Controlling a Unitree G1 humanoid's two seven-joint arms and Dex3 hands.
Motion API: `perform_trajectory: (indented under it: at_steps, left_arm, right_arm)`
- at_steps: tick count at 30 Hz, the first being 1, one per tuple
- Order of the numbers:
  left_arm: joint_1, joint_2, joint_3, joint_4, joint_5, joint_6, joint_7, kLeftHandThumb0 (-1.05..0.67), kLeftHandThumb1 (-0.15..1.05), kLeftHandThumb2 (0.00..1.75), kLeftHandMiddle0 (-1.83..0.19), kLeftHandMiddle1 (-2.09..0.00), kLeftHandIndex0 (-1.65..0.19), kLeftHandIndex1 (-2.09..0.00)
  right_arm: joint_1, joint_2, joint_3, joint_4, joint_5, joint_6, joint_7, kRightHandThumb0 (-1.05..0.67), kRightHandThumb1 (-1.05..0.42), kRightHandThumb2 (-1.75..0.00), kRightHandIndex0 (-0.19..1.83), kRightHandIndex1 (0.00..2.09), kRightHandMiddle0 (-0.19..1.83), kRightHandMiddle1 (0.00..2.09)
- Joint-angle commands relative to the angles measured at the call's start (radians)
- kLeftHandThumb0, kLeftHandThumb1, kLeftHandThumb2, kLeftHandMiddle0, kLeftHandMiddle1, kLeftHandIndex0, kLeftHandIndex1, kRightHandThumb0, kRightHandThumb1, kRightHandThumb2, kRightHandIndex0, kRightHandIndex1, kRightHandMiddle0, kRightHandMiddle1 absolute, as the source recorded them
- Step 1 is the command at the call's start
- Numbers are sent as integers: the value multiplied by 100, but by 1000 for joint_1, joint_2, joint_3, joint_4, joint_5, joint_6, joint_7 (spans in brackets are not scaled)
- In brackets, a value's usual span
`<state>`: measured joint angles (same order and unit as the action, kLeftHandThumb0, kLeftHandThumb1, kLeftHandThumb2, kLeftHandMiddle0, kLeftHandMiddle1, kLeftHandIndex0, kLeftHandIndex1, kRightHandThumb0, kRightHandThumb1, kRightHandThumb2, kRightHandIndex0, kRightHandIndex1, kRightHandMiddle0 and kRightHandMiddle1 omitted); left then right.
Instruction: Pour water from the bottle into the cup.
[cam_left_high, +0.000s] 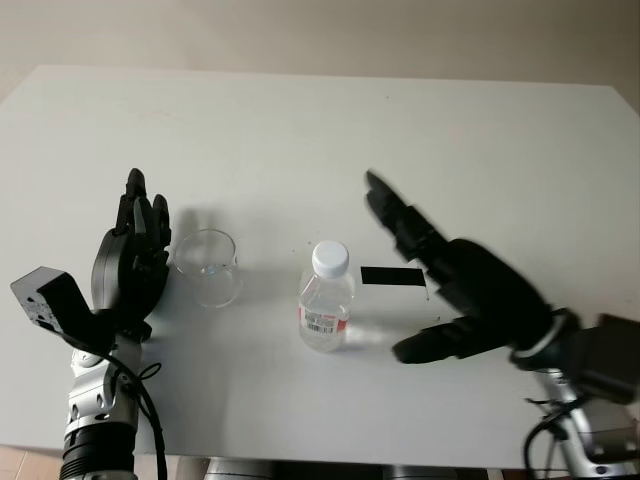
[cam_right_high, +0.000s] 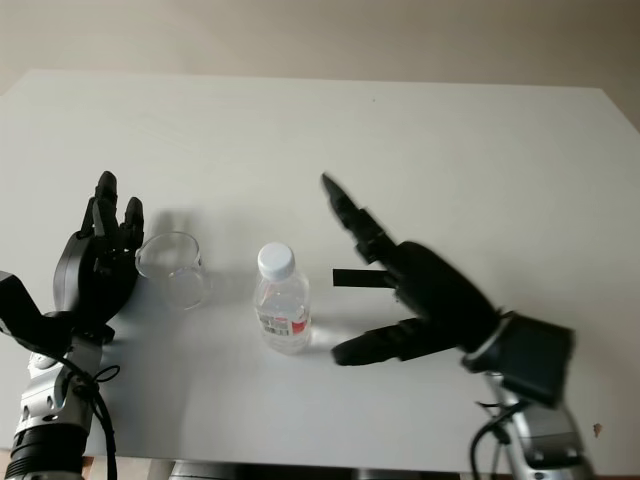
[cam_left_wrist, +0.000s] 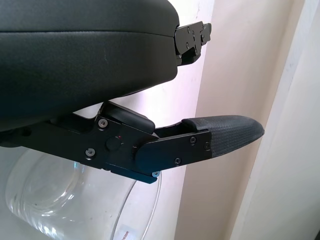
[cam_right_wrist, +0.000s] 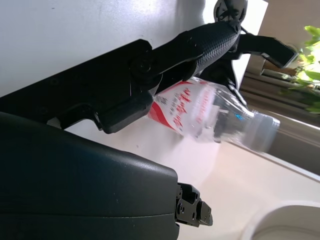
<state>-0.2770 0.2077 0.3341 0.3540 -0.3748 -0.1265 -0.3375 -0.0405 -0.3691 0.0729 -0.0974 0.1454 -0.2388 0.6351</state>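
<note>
Nearest, the right robot hand (cam_left_high: 440, 285) is held open, empty, at three o'clock of the small clear plastic bottle with white cap (cam_left_high: 326, 297), upright mid-table. The clear glass cup (cam_left_high: 208, 266) stands at nine o'clock, beside the open left robot hand (cam_left_high: 132, 255). The label band should be gripped squarely; the cap is still on.

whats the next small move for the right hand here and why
Probably ease the right hand toward the bottle and close around its body. The hand is open just beside the bottle, not touching it. The bottle stands upright with its white cap still on, and the cup waits next to the open left hand.
</note>
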Motion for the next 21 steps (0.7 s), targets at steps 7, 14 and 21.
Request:
perform_trajectory:
  at_steps: [7, 14, 21]
  left_arm:
    - [10, -3, -7, -24, 4, -6, 7, -88, 105, 64, 19, -5, 19, 0]
    - [6, -5, -9, -18, 3, -6, 13, -87, 105, 62, 19, -5, 19, 0]
    - [2, -6, -12, -15, 4, -7, 15, -87, 105, 62, 19, -4, 19, 0]
  right_arm:
    - [-38, 105, 99, 127, -41, -9, -30, -93, -92, -5, -19, 0, -19, 0]
    - [-51, 156, 133, 191, -60, -40, -46, -96, -93, -6, -19, 0, -19, 0]
    - [-62, 168, 142, 189, -32, -29, -21, -96, -92, -5, -19, 0, -19, 0]
